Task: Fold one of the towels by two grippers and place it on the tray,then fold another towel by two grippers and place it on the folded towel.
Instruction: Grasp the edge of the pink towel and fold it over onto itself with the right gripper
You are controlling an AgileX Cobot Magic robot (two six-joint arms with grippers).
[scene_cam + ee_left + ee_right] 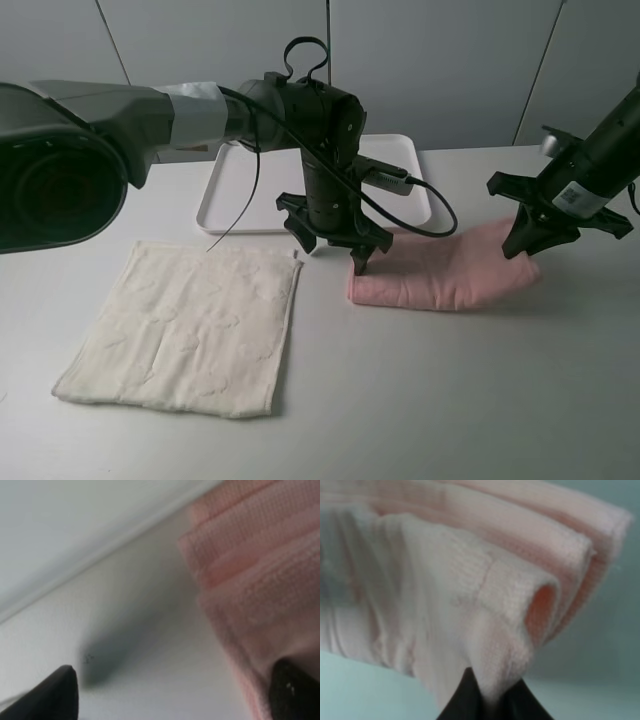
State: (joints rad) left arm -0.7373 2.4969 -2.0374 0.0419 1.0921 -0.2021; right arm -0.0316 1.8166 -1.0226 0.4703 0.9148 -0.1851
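Left claw (332,250) astride pink towel (440,275) edge

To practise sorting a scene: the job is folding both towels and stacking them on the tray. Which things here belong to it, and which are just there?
Belong to the job: pink towel; cream-white towel; white tray; left gripper, open; right gripper, shut on the pink towel's end.
Just there: white table; grey wall panels.
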